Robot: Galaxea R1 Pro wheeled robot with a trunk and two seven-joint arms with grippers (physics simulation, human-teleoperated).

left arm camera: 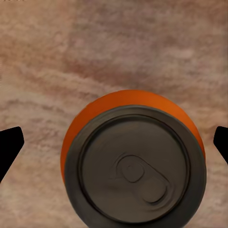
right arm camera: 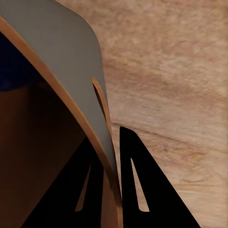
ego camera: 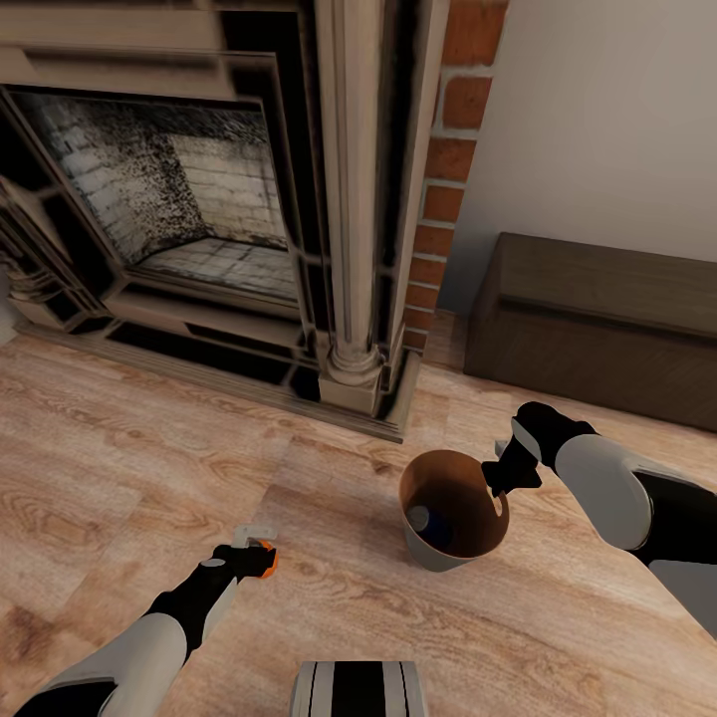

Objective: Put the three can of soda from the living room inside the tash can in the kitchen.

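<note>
On the living-room wood floor [ego camera: 119, 468] by the brick fireplace [ego camera: 229, 199], the left gripper [ego camera: 257, 554], fingers spread apart, flanks one orange soda can [left arm camera: 135, 161], while the right gripper [ego camera: 503, 480] pinches the trash can [ego camera: 453, 518] rim with a dark blue can [ego camera: 426, 523] already inside, so roughly one can seems binned.

An orange soda can [left arm camera: 135, 164], seen from above with its dull grey top and pull tab, stands on the wood floor [left arm camera: 114, 47] between the left claw's [left arm camera: 114, 147] two black fingertips [left arm camera: 9, 145], which stand apart from it.
</note>
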